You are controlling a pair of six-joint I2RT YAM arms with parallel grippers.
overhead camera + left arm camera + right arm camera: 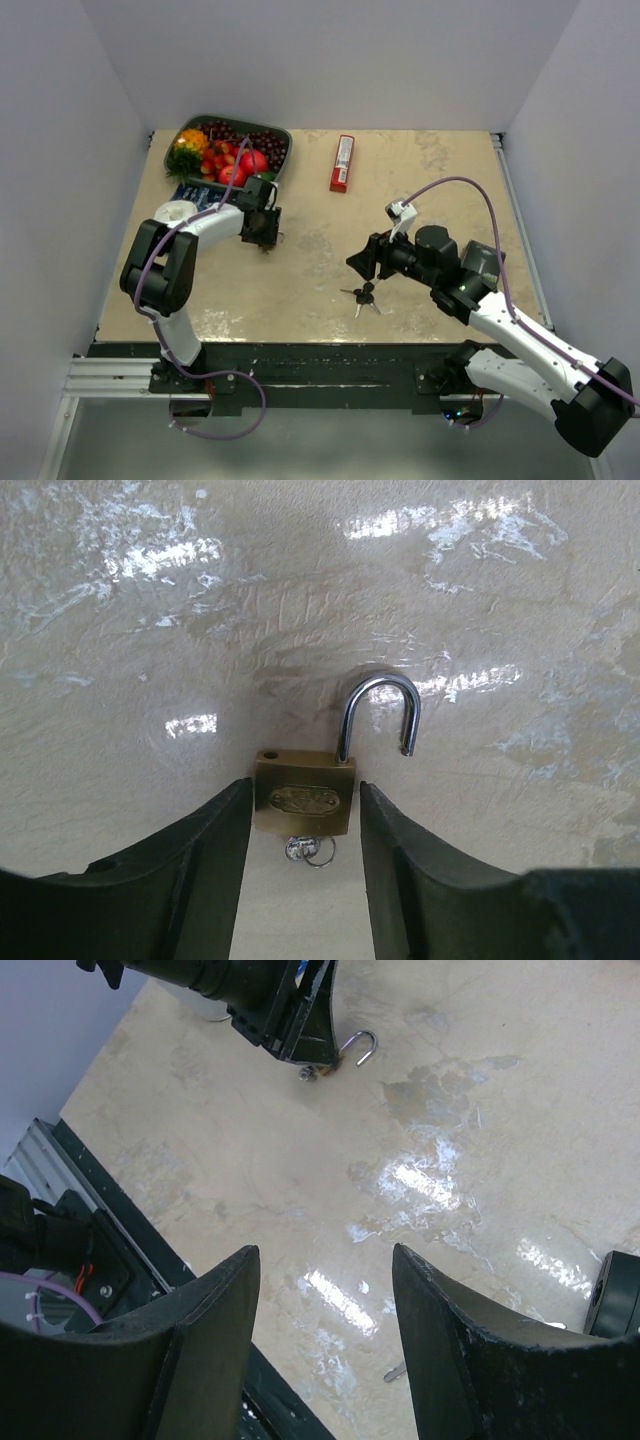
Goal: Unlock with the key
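The brass padlock (304, 795) sits between the fingers of the left hand (266, 238), on or just above the tabletop (450, 180) in front of the fruit tray (272, 170). Its steel shackle (380, 695) is swung up and out, with its free end clear of the body. A small silver key and ring (303, 848) show at the lock's bottom face, seemingly in the keyhole. The left hand's fingers stand right at the lock's two sides. They are only flanking it, not squeezing it. The right hand (325, 1260) is spread open with nothing between its fingers, and it hangs over the middle of the tabletop. The key (364, 297), a bunch with black heads and silver blades, lies flat on the tabletop just below that hand and well apart from the padlock. With the shackle free, the unlocking itself looks done. The next move probably calls for the left hand to part its fingers further and lift straight away without dragging the lock.
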